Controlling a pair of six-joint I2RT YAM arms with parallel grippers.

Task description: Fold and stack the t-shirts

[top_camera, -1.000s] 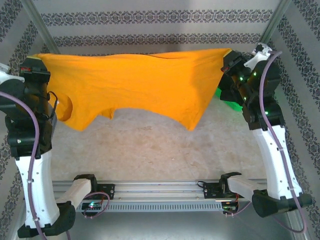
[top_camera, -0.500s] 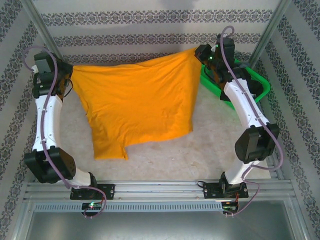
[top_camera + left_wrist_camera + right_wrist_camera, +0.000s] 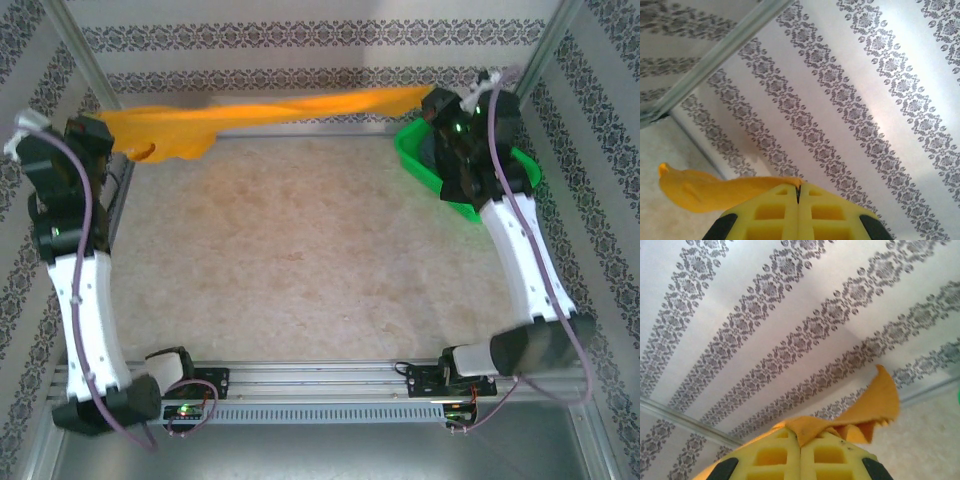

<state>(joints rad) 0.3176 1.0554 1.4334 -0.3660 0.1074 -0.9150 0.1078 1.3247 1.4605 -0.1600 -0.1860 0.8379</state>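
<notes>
One shirt (image 3: 270,108): orange, we see it stretched as a thin band in the air along the far edge of the table (image 3: 300,260).
Left gripper (image 3: 798,194): we find it clamped on the shirt's left end.
Right gripper (image 3: 800,441): clamped on the right end, beside the green basket (image 3: 412,158).

Orange t-shirt (image 3: 270,112) stretched taut, airborne

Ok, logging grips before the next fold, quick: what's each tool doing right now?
left tool: closed, holding one end of the orange t-shirt.
right tool: closed, holding the other end of the orange t-shirt.
</notes>
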